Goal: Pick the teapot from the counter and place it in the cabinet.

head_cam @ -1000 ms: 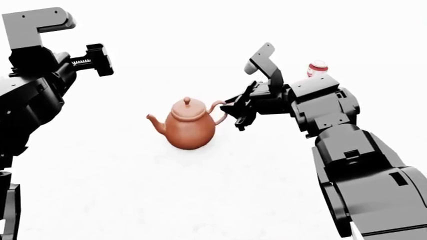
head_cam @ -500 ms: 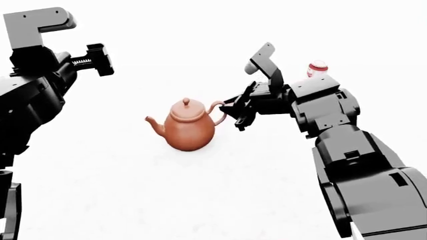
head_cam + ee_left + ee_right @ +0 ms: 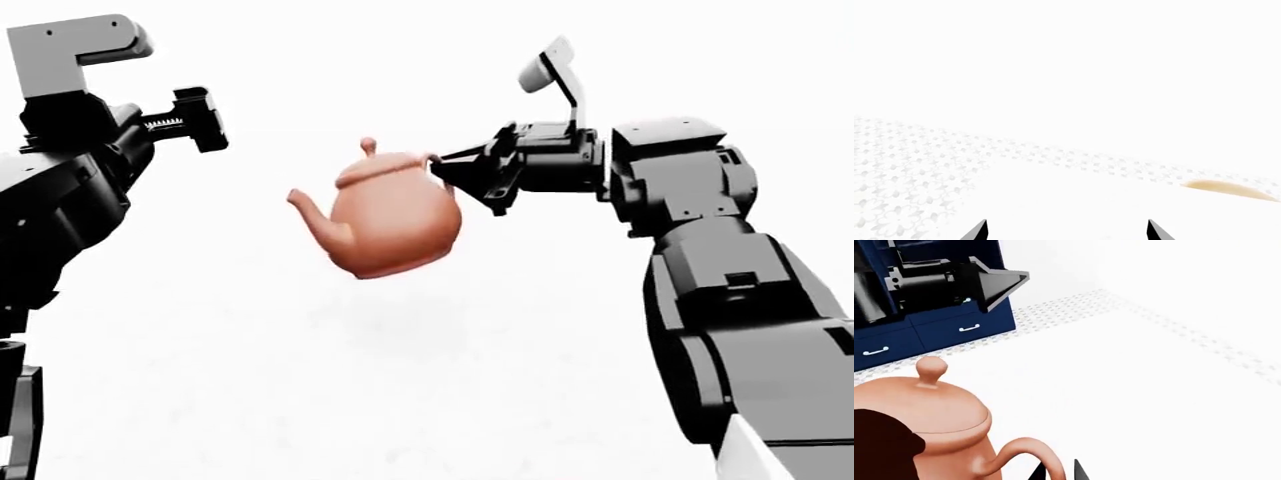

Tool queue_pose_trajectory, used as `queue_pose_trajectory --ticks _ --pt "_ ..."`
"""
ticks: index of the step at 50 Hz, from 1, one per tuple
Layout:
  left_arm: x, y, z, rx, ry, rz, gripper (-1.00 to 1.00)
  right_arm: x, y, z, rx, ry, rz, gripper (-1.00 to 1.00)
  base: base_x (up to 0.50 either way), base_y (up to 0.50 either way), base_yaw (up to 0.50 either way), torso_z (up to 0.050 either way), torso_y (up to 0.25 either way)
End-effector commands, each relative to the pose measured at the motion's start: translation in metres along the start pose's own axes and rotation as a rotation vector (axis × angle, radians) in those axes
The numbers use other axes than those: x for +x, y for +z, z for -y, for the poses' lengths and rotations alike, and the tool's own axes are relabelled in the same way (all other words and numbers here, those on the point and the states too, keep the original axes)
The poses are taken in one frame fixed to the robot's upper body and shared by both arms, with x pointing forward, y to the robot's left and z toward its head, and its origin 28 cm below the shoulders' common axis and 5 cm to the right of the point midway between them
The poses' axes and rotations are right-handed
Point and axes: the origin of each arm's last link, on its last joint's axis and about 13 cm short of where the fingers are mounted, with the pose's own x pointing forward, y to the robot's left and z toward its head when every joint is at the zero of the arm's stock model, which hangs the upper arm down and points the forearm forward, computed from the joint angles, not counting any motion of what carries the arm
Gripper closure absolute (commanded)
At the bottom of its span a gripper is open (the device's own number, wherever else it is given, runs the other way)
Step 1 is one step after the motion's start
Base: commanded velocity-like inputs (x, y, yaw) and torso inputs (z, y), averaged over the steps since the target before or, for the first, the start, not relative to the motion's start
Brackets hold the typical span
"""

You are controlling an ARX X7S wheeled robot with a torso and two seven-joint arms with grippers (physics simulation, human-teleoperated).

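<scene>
Everything I see is overexposed: the counter (image 3: 441,400) burns to flat white with no visible edge in my head view. Beneath the teapot (image 3: 387,215) lies only a very faint, soft shadow. My arms render crisp black with grey highlights. From my left wrist the floor (image 3: 914,165) tiles look washed out. Renders are sharp, without blur.

The teapot (image 3: 390,220) is no longer sitting on the counter (image 3: 267,400): it now hangs above it, tilted, with its spout dipping away from the right hand (image 3: 461,172), which has risen with it, clamped on the looped handle. The right arm's forearm has lifted and levelled out. The small red-and-white jar that showed just behind that arm's wrist earlier is now out of sight.
</scene>
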Motion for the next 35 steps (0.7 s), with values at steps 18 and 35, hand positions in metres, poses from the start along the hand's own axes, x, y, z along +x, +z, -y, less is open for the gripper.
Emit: queue_pose_trajectory --ticks 18,35 --pt "-0.003 0.002 0.000 0.015 0.013 0.016 -1.00 -0.014 0.034 0.001 -0.068 -0.104 0.244 1.00 0.00 0.00 0.00 0.000 0.000" --pt "-0.004 0.002 0.000 0.017 0.012 0.020 -1.00 -0.017 0.037 0.004 -0.161 -0.287 0.279 1.00 0.00 0.00 0.00 0.000 0.000"
